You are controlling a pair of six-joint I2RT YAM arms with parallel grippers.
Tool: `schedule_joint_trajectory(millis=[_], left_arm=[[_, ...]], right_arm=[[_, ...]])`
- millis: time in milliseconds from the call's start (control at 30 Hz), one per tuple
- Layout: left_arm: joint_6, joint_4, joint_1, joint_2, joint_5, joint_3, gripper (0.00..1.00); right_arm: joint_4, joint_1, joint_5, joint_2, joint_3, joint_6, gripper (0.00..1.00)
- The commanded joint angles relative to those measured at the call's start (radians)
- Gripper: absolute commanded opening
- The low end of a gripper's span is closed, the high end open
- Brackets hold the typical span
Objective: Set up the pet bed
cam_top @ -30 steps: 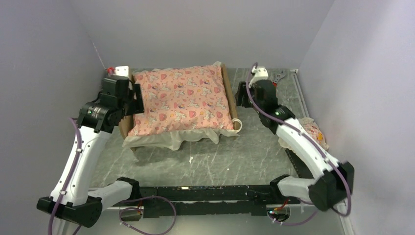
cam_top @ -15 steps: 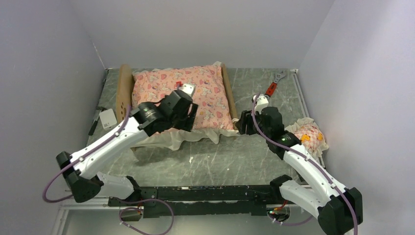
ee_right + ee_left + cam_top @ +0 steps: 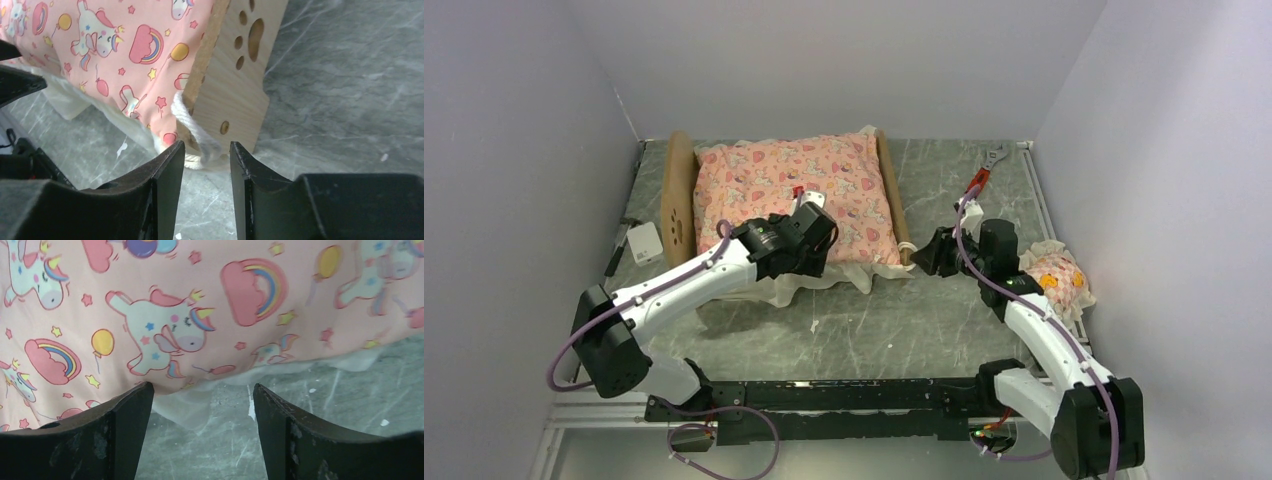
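The pet bed [image 3: 678, 190] stands at the back of the table, its light-wood end boards showing at left and right. The pink cartoon-print mattress [image 3: 794, 185] lies on it, its white ruffle hanging over the near side. My left gripper [image 3: 807, 247] is open over the mattress's near edge [image 3: 200, 300], with ruffle and table between its jaws [image 3: 200, 395]. My right gripper [image 3: 930, 256] is closing at the bed's near right corner. Its tips [image 3: 206, 150] sit just short of a white rope loop [image 3: 192, 127] on the paw-cutout board [image 3: 235, 95].
The frilled pillow [image 3: 1056, 278] lies at the right wall beside my right arm. A red-handled wrench [image 3: 984, 172] lies at the back right. A small white box [image 3: 645, 242] and a dark tool [image 3: 615, 251] lie left of the bed.
My left arm swung from the bed's left end across to the mattress's near edge. My right arm drew back from the far right side to the bed's near right corner.
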Motion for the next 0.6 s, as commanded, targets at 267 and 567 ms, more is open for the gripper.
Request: schedule_joint_trajectory(millis=[267, 567], left_arm=[[-0.08, 0.018, 0.158, -0.156, 0.017, -0.188, 0.77], [-0.066, 0.041, 0.207, -0.182, 0.036, -0.231, 0.77]], right_arm=[[0.061, -0.009, -0.127, -0.01, 0.026, -0.005, 0.0], [-0.171, -0.008, -0.026, -0.251, 0.195, 0.072, 0.0]])
